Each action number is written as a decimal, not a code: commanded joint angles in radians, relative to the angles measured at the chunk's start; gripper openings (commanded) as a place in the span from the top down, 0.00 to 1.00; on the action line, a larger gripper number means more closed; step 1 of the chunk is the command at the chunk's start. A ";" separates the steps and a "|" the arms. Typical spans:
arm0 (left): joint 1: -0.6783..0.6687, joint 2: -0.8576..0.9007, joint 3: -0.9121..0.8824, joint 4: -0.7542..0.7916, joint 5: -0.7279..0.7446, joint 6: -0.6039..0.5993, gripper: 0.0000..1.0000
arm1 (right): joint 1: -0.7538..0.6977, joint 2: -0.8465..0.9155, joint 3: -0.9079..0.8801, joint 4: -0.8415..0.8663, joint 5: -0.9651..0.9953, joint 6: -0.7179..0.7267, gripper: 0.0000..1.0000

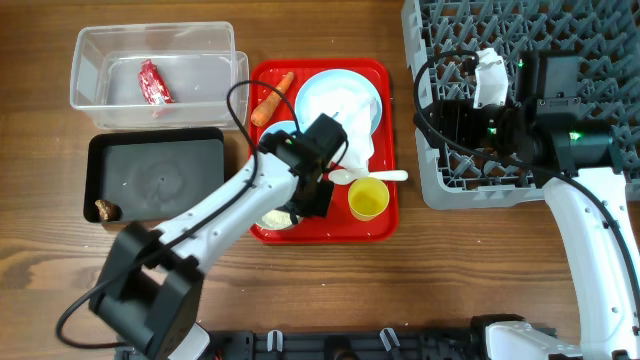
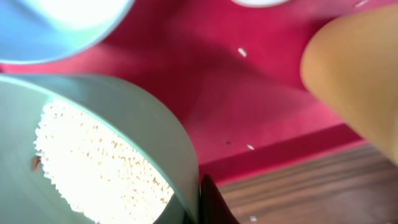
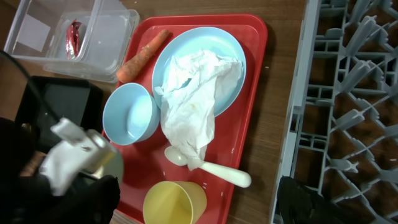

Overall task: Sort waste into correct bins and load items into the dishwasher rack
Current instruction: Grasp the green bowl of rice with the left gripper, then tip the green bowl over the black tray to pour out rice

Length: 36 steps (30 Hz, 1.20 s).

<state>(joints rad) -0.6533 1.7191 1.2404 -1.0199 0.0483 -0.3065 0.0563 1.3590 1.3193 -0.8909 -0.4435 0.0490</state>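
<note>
- Now the left fingers (image 2: 214, 202) are pinched shut on the pale-green bowl (image 2: 143, 130) at its rim; the bowl holds rice (image 2: 93, 162) and is being lifted off the red tray (image 2: 249, 106).
- Right fingers (image 3: 305, 202) hang wide and empty beside the dishwasher rack (image 1: 520, 100).
- Likely next: keep lifting level, then tip the rice into the black tray (image 1: 155, 175).

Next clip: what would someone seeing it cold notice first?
The red tray at the table's centre grabs the eye, with a crumpled white napkin heaped on its light-blue plate and an orange carrot alongside. At the tray's near left corner the left pincer is shut on the rim of a pale-green bowl full of white rice. The large grey dishwasher rack fills the right side.
</note>
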 commanded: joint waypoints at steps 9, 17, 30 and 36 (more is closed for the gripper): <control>0.311 -0.132 0.067 -0.006 0.186 -0.016 0.96 | 0.002 0.006 0.014 -0.009 0.006 0.006 0.16; 0.760 -0.116 0.064 0.034 0.573 0.188 0.96 | 0.002 0.006 0.014 -0.011 0.006 0.004 0.16; 1.173 0.169 -0.038 0.043 1.139 0.645 0.96 | 0.002 0.006 0.014 -0.012 0.006 0.004 0.15; 1.180 0.221 -0.039 0.036 1.252 0.696 0.96 | 0.002 0.006 0.014 -0.014 0.006 0.007 0.16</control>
<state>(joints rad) 0.5201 1.9381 1.2045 -0.9802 1.1576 0.3176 0.0563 1.3590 1.3193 -0.9051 -0.4435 0.0490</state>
